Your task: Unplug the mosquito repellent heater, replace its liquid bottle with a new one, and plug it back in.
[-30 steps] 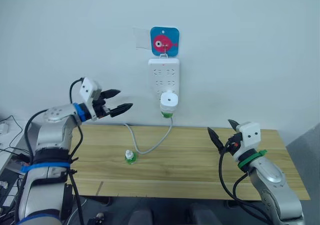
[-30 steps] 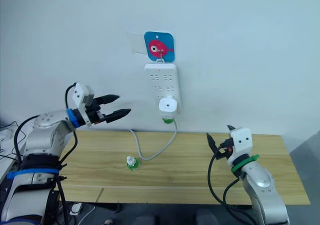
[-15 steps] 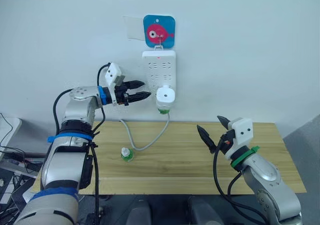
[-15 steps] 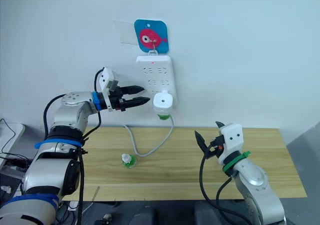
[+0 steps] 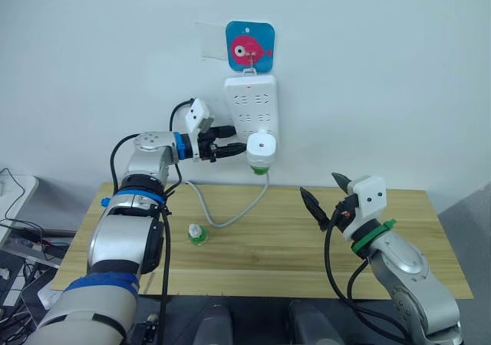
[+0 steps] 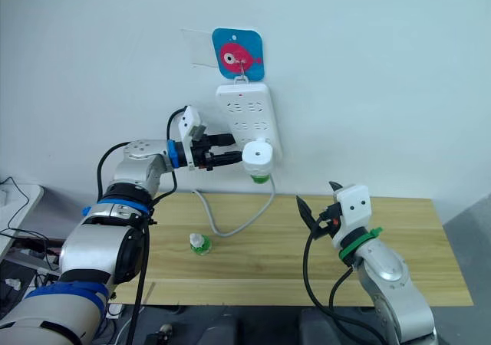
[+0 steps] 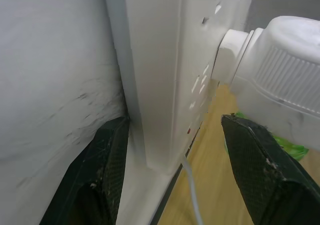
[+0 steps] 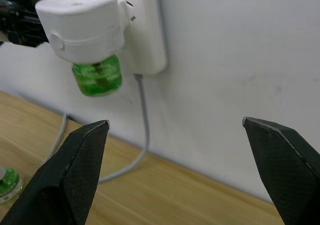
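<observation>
The white mosquito repellent heater (image 5: 261,147) is plugged into the bottom of the white power strip (image 5: 251,106) on the wall, with a green liquid bottle (image 5: 261,169) screwed in below it. My left gripper (image 5: 239,147) is open at the strip's lower left edge. One finger (image 7: 107,170) is by the wall behind the strip, the other finger (image 7: 260,170) is just short of the heater (image 7: 285,70). A second small green bottle (image 5: 198,236) stands on the wooden table (image 5: 268,268). My right gripper (image 5: 322,188) hangs open and empty above the table's right half, facing the heater (image 8: 82,22).
The strip's grey cable (image 5: 230,216) loops down onto the table behind the loose bottle. A blue square hook plate with a pink fish (image 5: 250,46) holds the strip on the white wall.
My left gripper has moved right along the wall, from well left of the strip to its lower edge beside the heater. The right arm has hardly moved. The head camera shifted.
</observation>
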